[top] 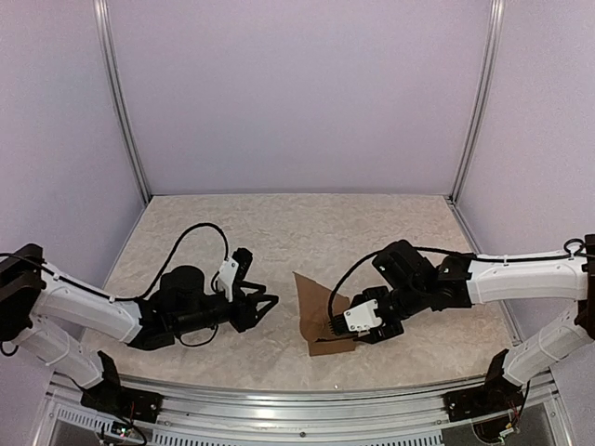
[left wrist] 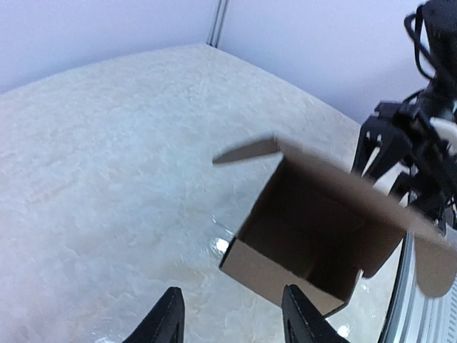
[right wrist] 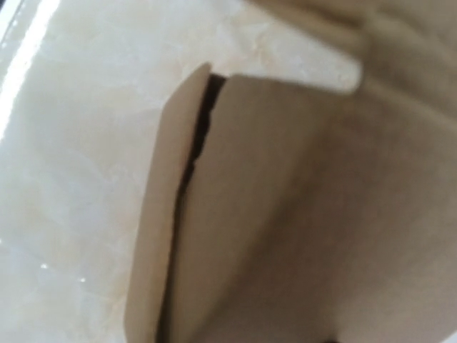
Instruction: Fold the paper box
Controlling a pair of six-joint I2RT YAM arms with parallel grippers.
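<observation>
- Two arms lie low over a pale marbled table [top: 307,223], one reaching in from each side, with the paper box [top: 314,302] between their tips.
- On the left, the left gripper [top: 267,308] points to the right. Its jaws are spread apart with nothing between them. Its fingertips [left wrist: 170,314] stop short of the box, and bare table shows in the gap.
- A little right of the middle, toward the near edge, the box sits on the table partly folded. It is plain brown cardboard with its walls standing and its hollow facing the left arm's camera. One loose flap sticks out at the upper left of that view and another hangs at the right.
- On the right, the right gripper [top: 335,327] is at the box's right side, and from above its fingers overlap the cardboard. Its own camera sees only blurred cardboard up close, with a dark seam between two panels and a strip of table at the left.
- Its jaws stand about half open, but I cannot tell whether they clamp the cardboard.
</observation>
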